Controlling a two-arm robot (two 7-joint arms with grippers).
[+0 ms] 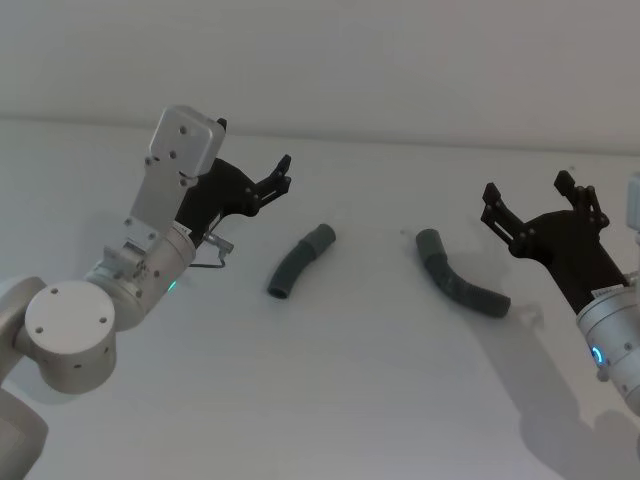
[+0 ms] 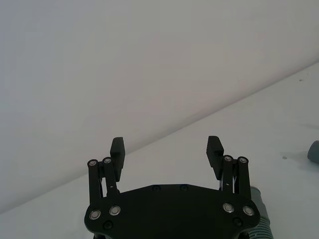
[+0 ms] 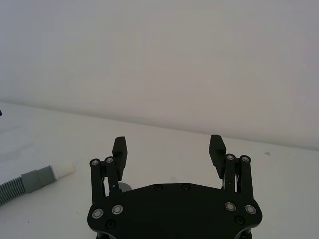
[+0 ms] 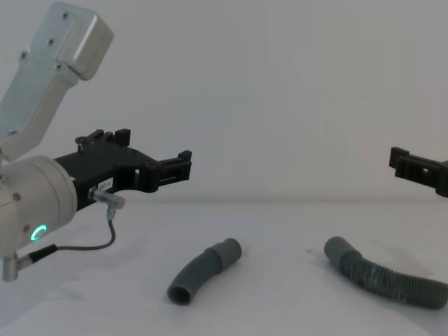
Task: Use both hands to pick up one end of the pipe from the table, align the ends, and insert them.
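showing both pieces of the pipe lying loose on the table [image 1: 330, 400], as seen from my head camera: the short curved piece [image 1: 299, 263] near the middle and the longer piece [image 1: 462, 285] at 3 o'clock of it, apart, with the short piece's cuff [image 1: 320, 238] and the longer piece's cuff [image 1: 430, 243] turned toward each other across a bare gap. my right wrist camera picks out a white tip [image 3: 64, 169] on a cuff, which i take to be the short piece's plug end. handling, as i judge it: the ribbed hose looks light and soft, so it should bend and droop if held mid-length. the smooth cuffs look stiffer and are the places to take hold, each just behind its mouth so that the mouth stays free for mating, though smooth plastic may slip under a weak pinch. tool: my left gripper [image 1: 284, 173] hangs above the table at 11 o'clock of the short curved piece, my right gripper [image 1: 527, 190] at 1 o'clock of the longer piece. on each the fingers are spread far wider than the hose is thick, and they hold and touch nothing. neither end is lifted yet; the descent onto the cuffs is not begun.
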